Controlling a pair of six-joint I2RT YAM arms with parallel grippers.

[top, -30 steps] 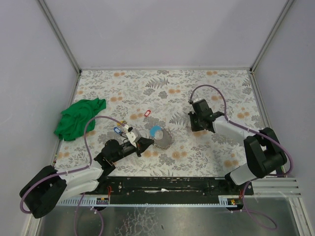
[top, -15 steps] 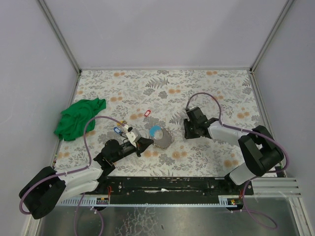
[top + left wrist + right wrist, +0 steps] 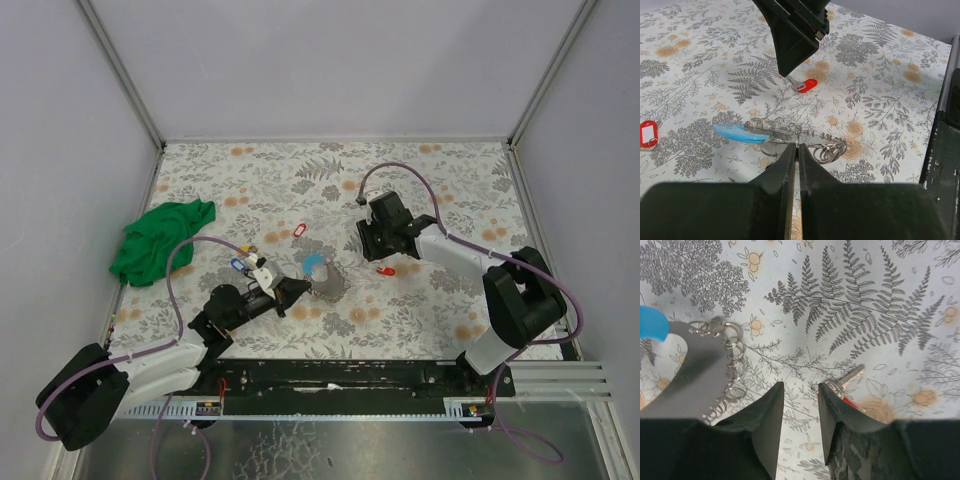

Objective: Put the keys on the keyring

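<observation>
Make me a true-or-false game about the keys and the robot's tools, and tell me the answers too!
1. The left tool is shut on the keyring. True.
2. The right tool is holding the red-tagged key. False: the tool is open, and that key lies on the table.
3. The green cloth covers the keyring. False: the cloth lies apart from it, near the left wall.
4. A second red-tagged key lies on the table, away from both tools. True.

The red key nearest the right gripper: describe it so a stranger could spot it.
On the floral table, look just right of centre, by the right gripper. A red-tagged key lies there, right of the keyring. The other red-tagged key lies farther back, left.
</observation>
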